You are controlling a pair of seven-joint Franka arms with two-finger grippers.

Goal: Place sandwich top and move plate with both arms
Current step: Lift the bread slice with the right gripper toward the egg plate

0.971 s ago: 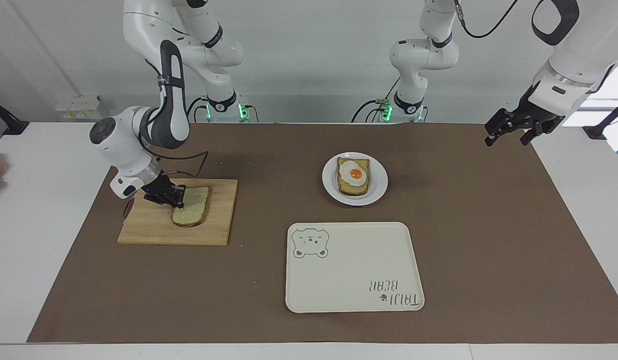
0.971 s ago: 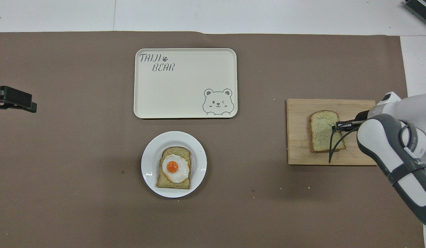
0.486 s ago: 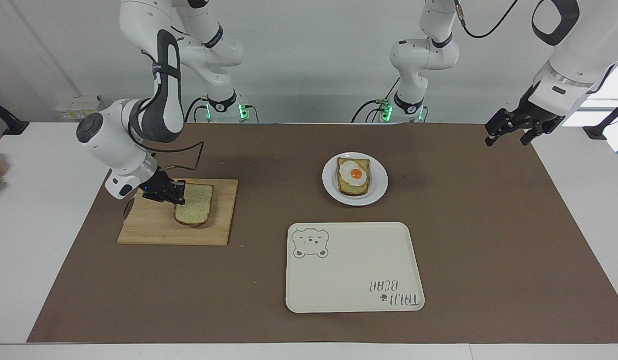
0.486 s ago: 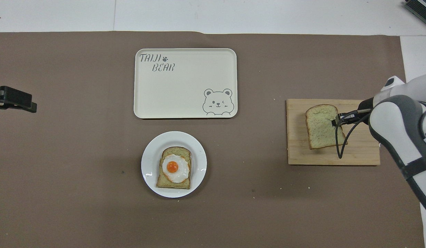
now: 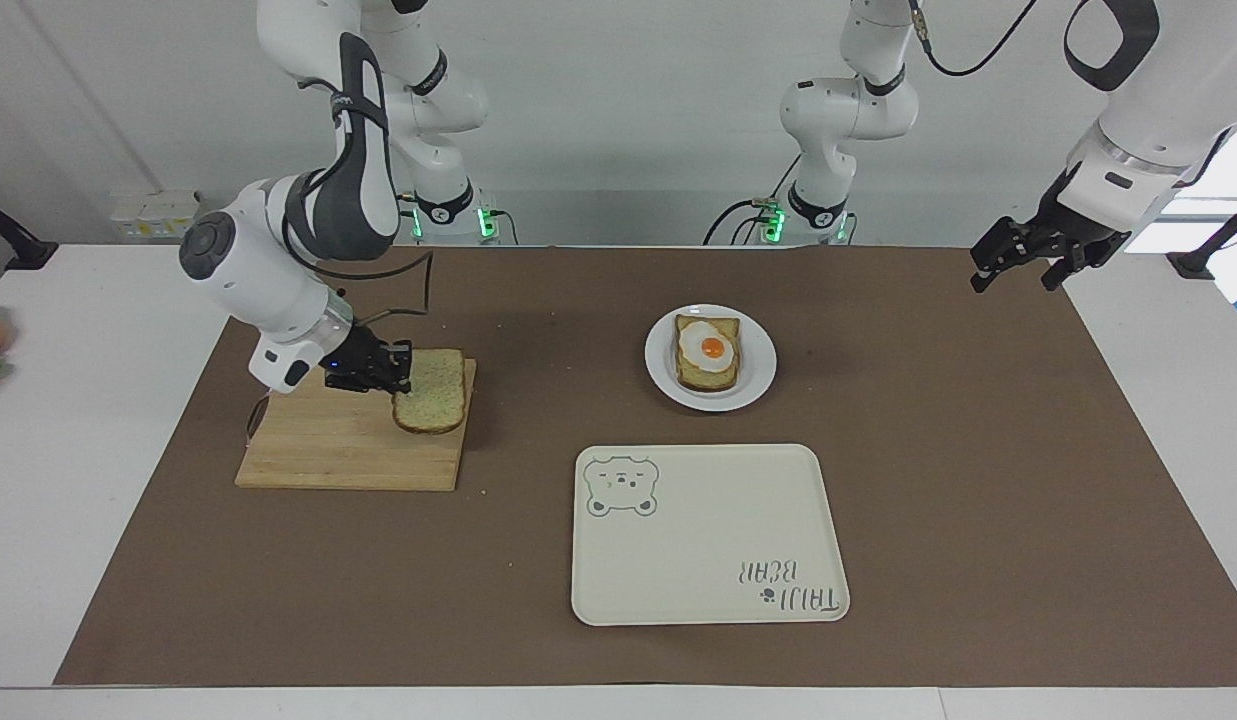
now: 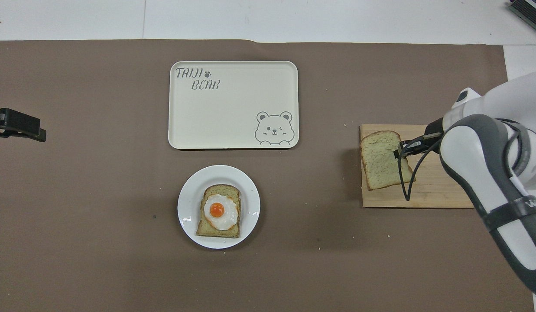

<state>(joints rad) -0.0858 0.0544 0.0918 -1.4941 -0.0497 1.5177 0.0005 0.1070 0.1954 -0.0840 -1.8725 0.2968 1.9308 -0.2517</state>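
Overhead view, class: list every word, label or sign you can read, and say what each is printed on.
"TAIJI BEAR", with a paw print after "TAIJI": printed on the cream tray, at one corner.
A winking bear drawing sits at the tray's diagonally opposite corner; it carries no words.
Small lettering on the right arm's grey band: too small to read.

Bread slice, pinched in right gripper: lifted off cutting board, carried from board's middle to over its edge facing the plate.

Slatted wooden board, seemingly matt
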